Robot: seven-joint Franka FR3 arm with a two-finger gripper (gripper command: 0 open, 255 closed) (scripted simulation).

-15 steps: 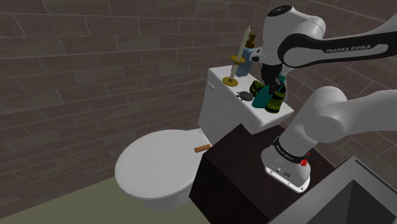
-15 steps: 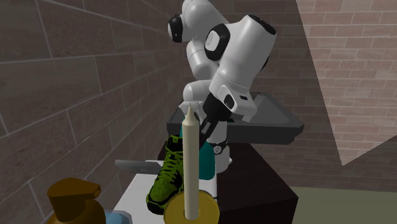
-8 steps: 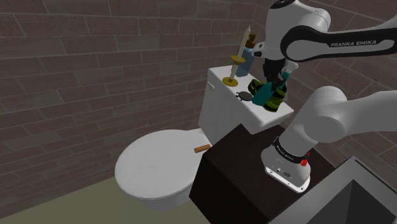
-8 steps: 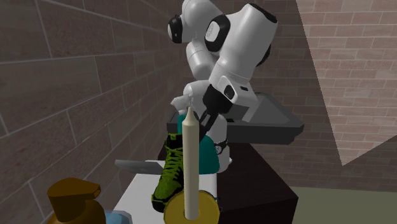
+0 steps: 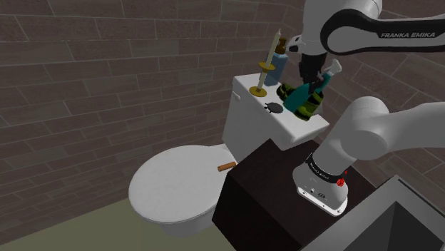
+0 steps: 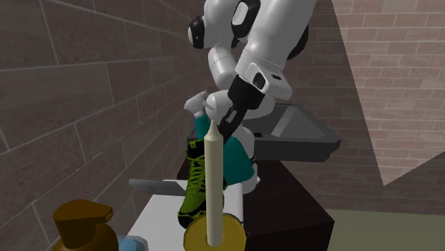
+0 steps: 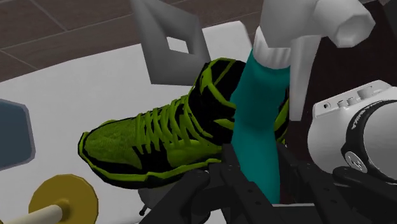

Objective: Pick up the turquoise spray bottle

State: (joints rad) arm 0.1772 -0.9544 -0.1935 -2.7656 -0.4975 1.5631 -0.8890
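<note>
Turquoise in the body, white at the trigger head: noting the spray bottle (image 5: 295, 99) tilted, hanging just above the toilet tank lid (image 5: 280, 121), close beside the green shoe (image 7: 159, 146). Noting the gripper (image 7: 257, 188) clamped on the bottle's body, one black finger either side. Judging grasp done and lift begun; looks clear of the lid, though hard to confirm. Left to do: raising it well clear, without brushing the shoe or the candle (image 6: 212, 178).
</note>
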